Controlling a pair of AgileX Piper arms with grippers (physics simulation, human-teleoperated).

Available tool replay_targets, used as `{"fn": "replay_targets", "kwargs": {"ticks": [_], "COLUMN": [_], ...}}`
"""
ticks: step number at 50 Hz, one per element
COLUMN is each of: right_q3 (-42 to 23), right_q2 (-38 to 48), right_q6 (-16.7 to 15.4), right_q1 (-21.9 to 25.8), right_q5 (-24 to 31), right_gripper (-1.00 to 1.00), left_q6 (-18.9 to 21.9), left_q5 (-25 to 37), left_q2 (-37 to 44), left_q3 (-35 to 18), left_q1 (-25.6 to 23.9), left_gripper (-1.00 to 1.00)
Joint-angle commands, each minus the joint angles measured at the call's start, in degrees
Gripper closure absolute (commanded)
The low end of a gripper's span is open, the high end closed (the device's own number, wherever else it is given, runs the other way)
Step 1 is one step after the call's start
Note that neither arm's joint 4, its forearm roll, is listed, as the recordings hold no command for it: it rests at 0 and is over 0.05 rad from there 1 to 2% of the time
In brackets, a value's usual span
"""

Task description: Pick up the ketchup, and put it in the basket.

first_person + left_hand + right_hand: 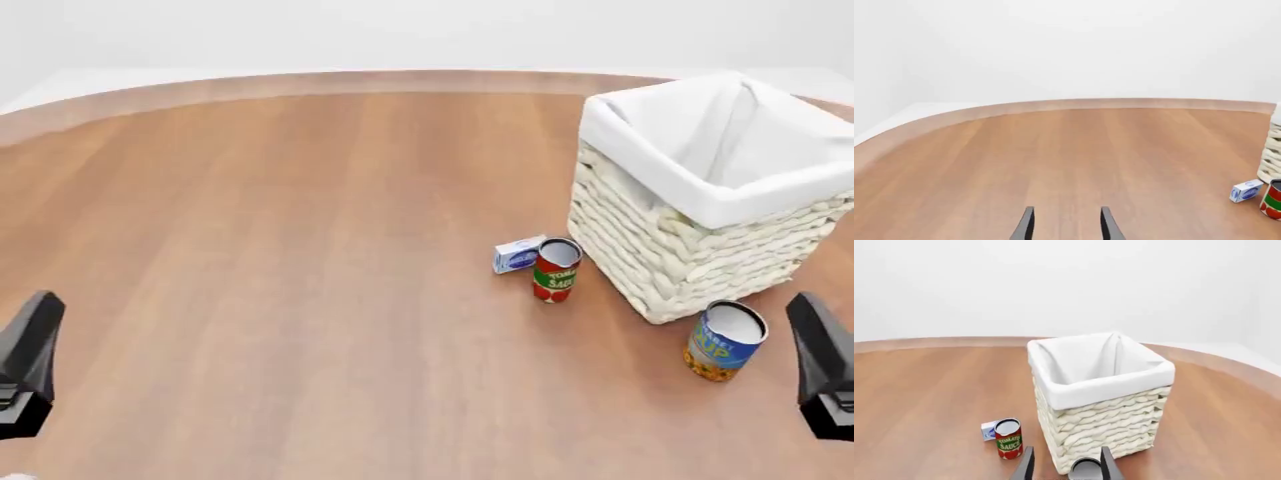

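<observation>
The left gripper [1066,214] stood with its two dark fingers apart and nothing between them, pointed across bare table [1054,160]. It sat low at the near edge on its own side, well away from every object, which read as a parked pose rather than a reach.

The right gripper [1066,452] was likewise spread and held nothing. The grey lid showing between its fingers probably belonged to the blue-and-orange can [722,342], which stood on the table just beyond it, near the basket's front corner.

Beyond that, the basket [1107,425] stood upright on the right half of the table, its white liner folded over the rim. The tomato sauce can [1009,438] stood near its left wall, with a small blue-and-white box [990,430] lying just beside the can.

The ketchup appeared in no view. What showed of the basket's inside was only liner (its floor was hidden), so I could not tell whether the bottle lay in there or elsewhere.
</observation>
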State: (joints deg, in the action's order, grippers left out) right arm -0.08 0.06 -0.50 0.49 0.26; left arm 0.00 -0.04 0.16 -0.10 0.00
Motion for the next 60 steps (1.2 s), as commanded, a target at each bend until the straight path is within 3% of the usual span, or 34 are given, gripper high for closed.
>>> {"fn": "replay_targets", "kwargs": {"ticks": [1,17,24,60], "right_q3": [0.0,0.0,0.1,0.1], "right_q2": [0.0,0.0,0.0,0.0], "right_q6": [-1.8,-2.8,-4.4,-6.0], "right_q1": [0.9,1.0,3.9,16.5], "right_q5": [0.8,0.7,0.8,5.3], "right_gripper": [-1.00,-1.00,-1.00,-1.00], "left_q6": [0.0,0.0,0.0,0.0], "left_q5": [-0.1,-0.1,-0.1,-0.1], "left_q2": [0.3,0.3,0.3,0.3], "left_q3": [-0.1,-0.1,-0.1,-0.1], "left_q1": [0.0,0.0,0.0,0.0], "left_gripper": [-1.00,-1.00,-1.00,-1.00]}}
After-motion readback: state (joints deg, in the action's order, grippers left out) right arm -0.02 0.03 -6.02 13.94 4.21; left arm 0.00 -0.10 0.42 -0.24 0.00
